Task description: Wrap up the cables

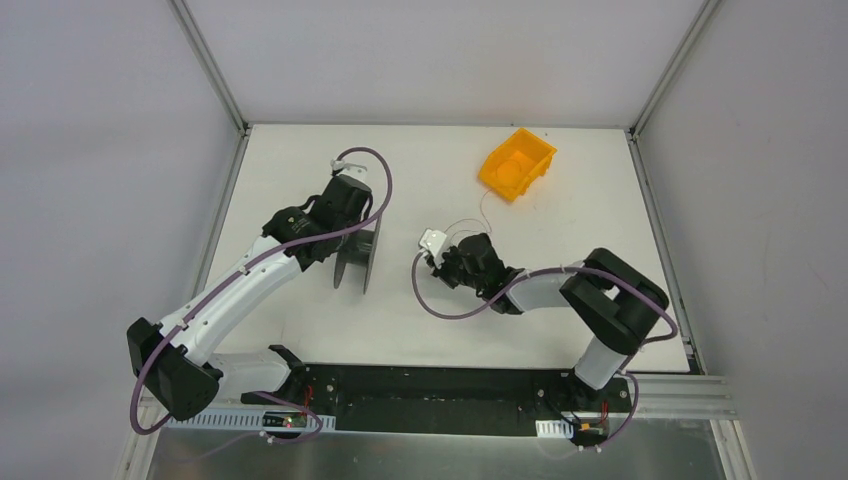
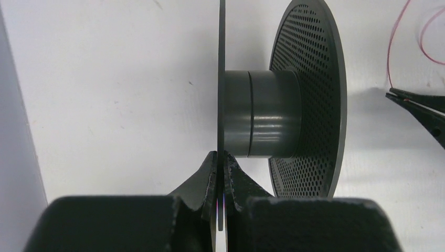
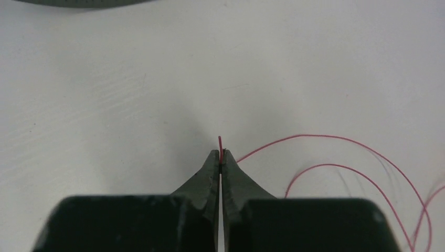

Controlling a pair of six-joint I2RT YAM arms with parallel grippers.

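The right gripper has its two fingers pressed shut on the very tip of the wire. A short stub pokes above the fingertips at the centre of the right wrist view. From there the thin pink wire arcs off to the right and curls in loose loops on the white table, toward the lower right corner.

The left gripper is clamped on the thin near disc of a dark spool, holding it on edge. The hub and perforated far disc lie right of centre. The right fingers show at that view's right edge, apart from the spool.

To do this well, I judge the wire end should go to the hub, between the discs, under light tension, with the spool held steady. The slack loops could snag.

An orange bin sits upper right in the overhead view, well apart.
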